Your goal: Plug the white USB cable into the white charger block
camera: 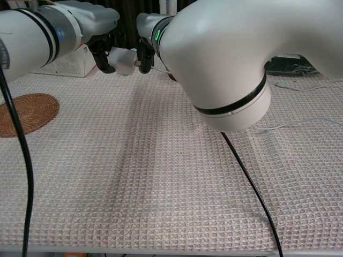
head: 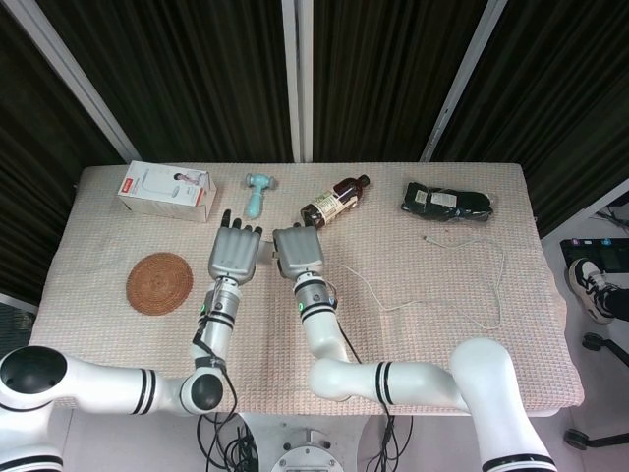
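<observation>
While right hand (head: 299, 250) hides cable plug, left hand (head: 234, 255) holds charger block (camera: 122, 60).

beige waffle-weave tablecloth (head: 423, 324), brown woven coaster (head: 159, 283), teal massager (head: 257, 193), amber bottle (head: 334, 200)

Table (head: 442, 295) covered in beige waffle-weave cloth. Dark pleated curtains (head: 197, 79) behind, white vertical frame bars (head: 298, 79). Even lighting.
</observation>
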`<state>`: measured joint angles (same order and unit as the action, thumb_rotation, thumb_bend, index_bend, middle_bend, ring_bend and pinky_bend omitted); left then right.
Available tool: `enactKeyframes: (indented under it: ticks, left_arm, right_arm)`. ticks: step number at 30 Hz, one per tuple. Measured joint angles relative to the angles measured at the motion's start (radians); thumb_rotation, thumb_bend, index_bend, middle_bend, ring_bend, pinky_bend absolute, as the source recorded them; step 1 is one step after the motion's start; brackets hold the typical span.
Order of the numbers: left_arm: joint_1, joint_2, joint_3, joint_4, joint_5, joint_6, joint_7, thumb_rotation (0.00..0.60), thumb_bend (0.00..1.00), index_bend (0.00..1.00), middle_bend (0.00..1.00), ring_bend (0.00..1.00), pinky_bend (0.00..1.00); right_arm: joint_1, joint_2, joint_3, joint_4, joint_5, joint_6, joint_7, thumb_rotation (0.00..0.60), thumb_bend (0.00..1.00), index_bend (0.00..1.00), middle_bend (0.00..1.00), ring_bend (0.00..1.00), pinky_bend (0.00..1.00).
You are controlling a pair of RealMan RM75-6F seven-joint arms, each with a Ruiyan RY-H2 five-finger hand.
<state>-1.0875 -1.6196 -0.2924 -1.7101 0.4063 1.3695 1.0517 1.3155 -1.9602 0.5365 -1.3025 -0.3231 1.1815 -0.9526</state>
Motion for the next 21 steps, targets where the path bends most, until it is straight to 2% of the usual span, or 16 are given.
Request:
enactKeyframes:
  ticks: [16, 21]
  left_arm:
    - [0.002, -0.008, -0.013, 0.004, -0.010, -0.029, -0.012, 0.600, 0.32, 0.43, 0.41, 0.21, 0.10]
    - [0.004, -0.007, -0.014, 0.005, -0.007, -0.031, -0.019, 0.600, 0.32, 0.43, 0.41, 0.21, 0.10]
  right_arm:
    - [0.000, -0.018, 0.004, 0.027, -0.024, -0.007, 0.026, 0.600, 0.34, 0.65, 0.55, 0.31, 0.08]
    - [-0.004, -0.018, 0.003, 0.026, -0.028, -0.008, 0.029, 0.600, 0.33, 0.58, 0.52, 0.31, 0.08]
